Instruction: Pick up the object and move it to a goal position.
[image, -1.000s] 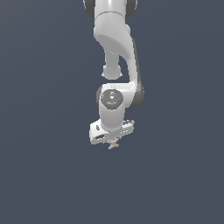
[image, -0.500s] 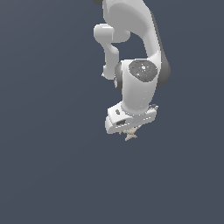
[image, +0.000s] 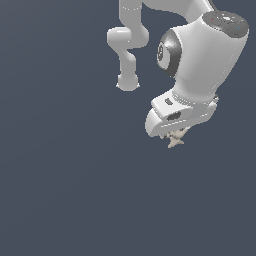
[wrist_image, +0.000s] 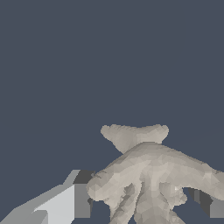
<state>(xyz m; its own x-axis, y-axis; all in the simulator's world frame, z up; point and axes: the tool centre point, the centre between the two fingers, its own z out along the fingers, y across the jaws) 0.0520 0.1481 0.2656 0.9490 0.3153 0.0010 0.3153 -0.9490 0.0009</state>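
One tool hangs at the end of the white arm, in the right half of the exterior view, a little above mid-height. It is pinching the object, a small beige, spiky star shape that pokes out just below the tool's underside. In the wrist view the object fills the lower middle of the frame, its pale lobes spreading outward, with one grey-and-white finger pressed against it at the lower left and part of the other finger touching it at the lower right edge. The object is held clear of anything beneath it; only flat dark blue-grey background shows around it in both views. Above the tool, the arm's bulky wrist housing rises toward the upper right corner of the exterior view, and a thinner section of the arm loops down in the upper middle, ending in a rounded base.
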